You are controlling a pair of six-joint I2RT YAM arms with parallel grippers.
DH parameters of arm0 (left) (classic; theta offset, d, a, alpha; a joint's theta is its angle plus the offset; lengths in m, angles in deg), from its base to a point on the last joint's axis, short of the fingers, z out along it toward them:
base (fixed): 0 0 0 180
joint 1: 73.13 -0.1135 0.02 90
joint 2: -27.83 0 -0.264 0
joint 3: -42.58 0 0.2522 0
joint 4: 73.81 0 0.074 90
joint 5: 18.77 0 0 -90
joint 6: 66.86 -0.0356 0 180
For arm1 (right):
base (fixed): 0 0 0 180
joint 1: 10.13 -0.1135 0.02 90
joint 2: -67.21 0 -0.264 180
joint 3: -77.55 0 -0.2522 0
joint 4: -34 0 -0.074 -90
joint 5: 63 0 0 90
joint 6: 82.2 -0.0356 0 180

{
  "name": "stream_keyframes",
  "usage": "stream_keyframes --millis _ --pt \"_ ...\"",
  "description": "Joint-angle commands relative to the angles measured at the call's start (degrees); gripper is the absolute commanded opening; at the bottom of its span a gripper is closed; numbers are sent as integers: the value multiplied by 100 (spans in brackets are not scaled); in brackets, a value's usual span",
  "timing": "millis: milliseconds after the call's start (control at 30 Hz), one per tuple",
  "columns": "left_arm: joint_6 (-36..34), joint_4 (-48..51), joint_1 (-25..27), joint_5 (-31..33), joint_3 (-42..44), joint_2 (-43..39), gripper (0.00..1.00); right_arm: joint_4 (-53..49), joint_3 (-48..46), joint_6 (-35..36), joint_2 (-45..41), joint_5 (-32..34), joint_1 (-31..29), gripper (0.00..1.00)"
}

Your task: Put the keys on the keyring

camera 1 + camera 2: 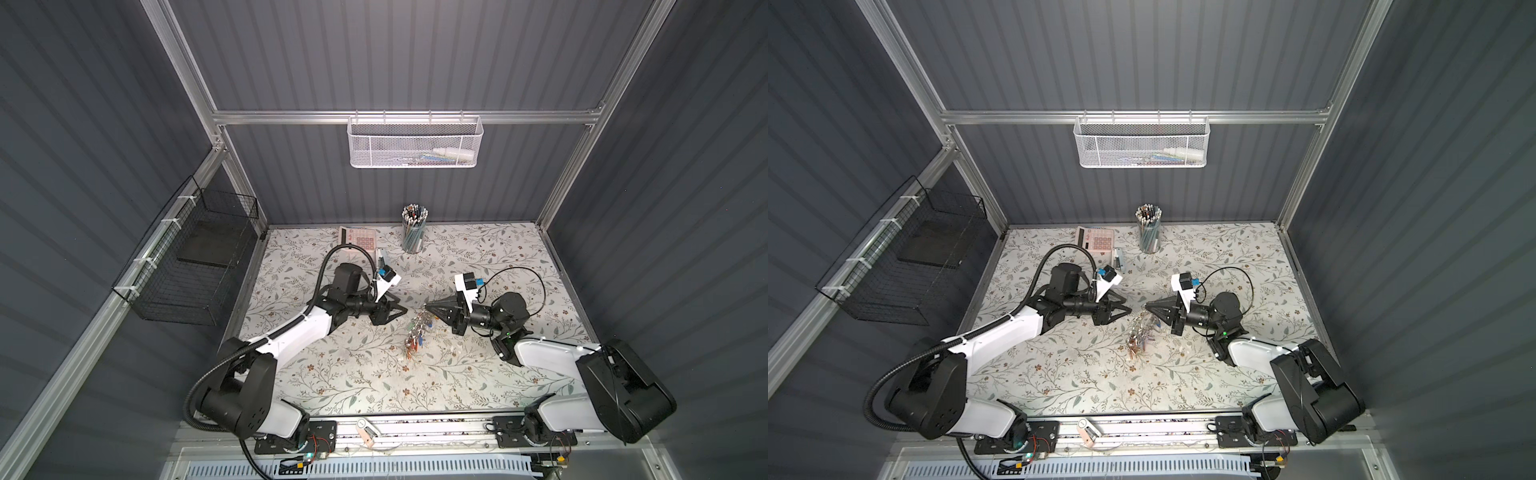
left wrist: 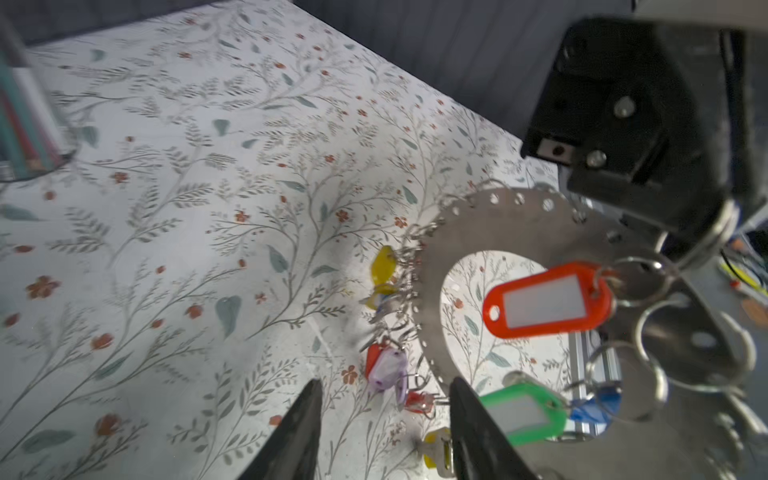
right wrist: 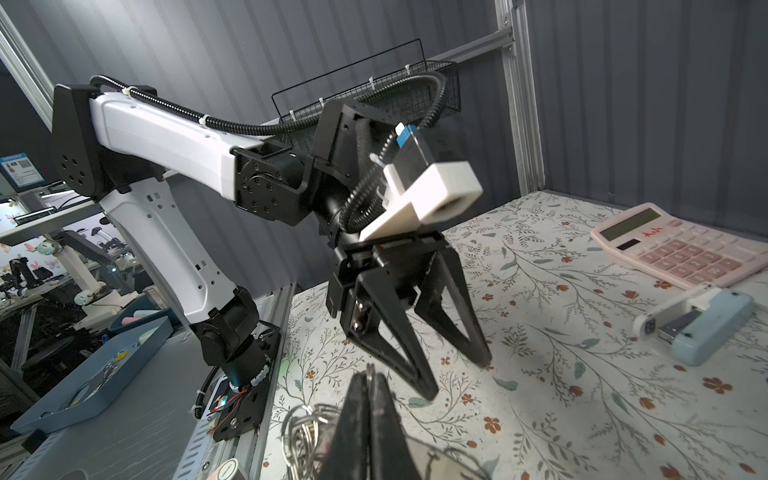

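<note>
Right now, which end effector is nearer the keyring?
Right. The right end effector is shut on the rim of the keyring and holds it up. The left end effector is open just beside it, gripping nothing.

Keyring (image 1: 419,326) between left claw (image 1: 401,311) and right claw (image 1: 427,308); calculator (image 1: 357,237), pencil cup (image 1: 413,235) behind

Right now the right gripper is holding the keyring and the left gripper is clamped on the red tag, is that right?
Not quite: the left gripper is open and holds nothing. The right wrist view shows its jaws apart and empty, and the red tag hangs from the keyring, clear of it. The right gripper does hold the keyring.
</note>
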Motion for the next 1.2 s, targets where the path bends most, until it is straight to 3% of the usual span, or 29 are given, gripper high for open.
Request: stream_keyframes --millis 0,67,133,300,467,633,767,900,1167 --pt "948 -1316 9 217 342 -511 63 161 130 32 -160 127 -29 0" --pt "1220 -1497 18 109 511 -773 71 -143 152 173 -258 228 -28 0" --pt "1223 -1294 71 139 569 -1026 73 -407 165 277 -372 312 -30 0" --pt "34 337 865 1025 337 -1561 80 -984 228 496 -650 440 -29 0" --pt "-393 971 1117 1419 45 -1445 80 -1090 280 449 -654 432 -26 0" --pt "-667 1267 1125 1408 -314 -1164 79 -1212 168 450 -771 439 -38 0" --pt "-810 1598 1185 922 -572 -918 77 -1402 139 555 -912 511 -70 0" --pt "-733 1886 1317 822 -754 -753 76 -1467 165 605 -917 537 -81 0" --pt "15 2054 1755 1342 -1052 -502 72 -1467 193 641 -767 674 -91 0"
